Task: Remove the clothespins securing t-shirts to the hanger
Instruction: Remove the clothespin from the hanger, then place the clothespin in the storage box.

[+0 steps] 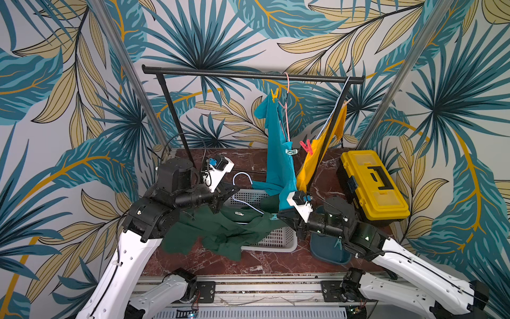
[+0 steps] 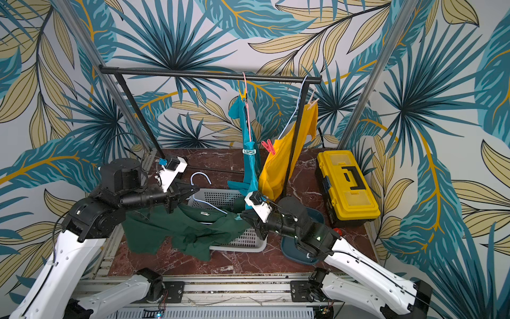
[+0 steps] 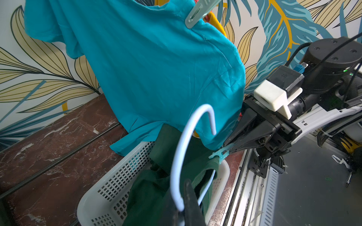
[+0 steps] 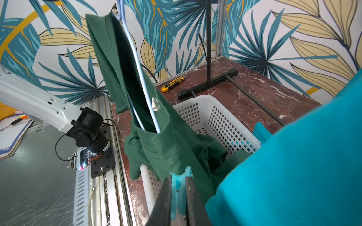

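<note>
Now your whole move turns on one line: the teal pin (image 4: 177,195) sits lengthwise between the fingers of the right gripper (image 4: 178,181). Its tails point back toward the wrist and its biting end points straight ahead, into the edge of the green shirt (image 4: 164,146). Both fingers press flat against the pin's two sides, nearly closed, so you have it by the tails. Whether its mouth has let go of the cloth I cannot tell.

The left gripper (image 3: 183,209) is fully closed on the hanger (image 3: 174,166) at the base of its hook and holds it above the basket (image 3: 117,185). The shirt drapes from it over the basket rim and onto the table (image 1: 262,262). So the right arm is the one at the pin, and the left only braces.

I judge that you should draw the pin back along its own length, toward the right wrist and away from the left arm, rather than sideways. Mind the turquoise shirt (image 4: 293,156) hanging just beside the right fingers, which could snag.
</note>
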Robot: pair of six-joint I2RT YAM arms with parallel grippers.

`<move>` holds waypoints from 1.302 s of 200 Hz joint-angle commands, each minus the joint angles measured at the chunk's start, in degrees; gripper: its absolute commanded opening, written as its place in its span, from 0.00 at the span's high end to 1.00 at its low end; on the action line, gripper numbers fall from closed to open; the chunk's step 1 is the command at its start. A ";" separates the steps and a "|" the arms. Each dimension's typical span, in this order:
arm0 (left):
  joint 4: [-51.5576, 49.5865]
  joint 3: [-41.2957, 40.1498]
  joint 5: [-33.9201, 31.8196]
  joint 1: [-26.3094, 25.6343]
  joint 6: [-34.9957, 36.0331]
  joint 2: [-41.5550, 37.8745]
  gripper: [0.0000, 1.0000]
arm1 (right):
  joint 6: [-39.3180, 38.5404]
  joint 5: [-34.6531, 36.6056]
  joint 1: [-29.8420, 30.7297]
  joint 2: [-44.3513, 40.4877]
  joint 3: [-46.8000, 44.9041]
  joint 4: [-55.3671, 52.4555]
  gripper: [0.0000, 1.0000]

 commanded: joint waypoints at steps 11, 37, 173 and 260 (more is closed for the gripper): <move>0.61 -1.05 -0.10 0.31 1.00 0.05 1.00 | 1.92 4.79 -0.18 -4.84 -2.54 4.97 0.86; 0.61 -1.46 -0.29 0.35 1.18 0.82 1.00 | 2.15 5.78 -0.10 -6.91 -2.58 3.96 0.86; 0.61 -1.99 -0.05 0.31 1.83 1.81 1.00 | 3.31 7.26 -0.12 -7.38 -2.66 3.24 0.92; 0.61 -2.27 -5.42 0.32 3.73 2.03 1.00 | 17.44 34.97 -0.13 -28.01 -9.73 -15.69 0.89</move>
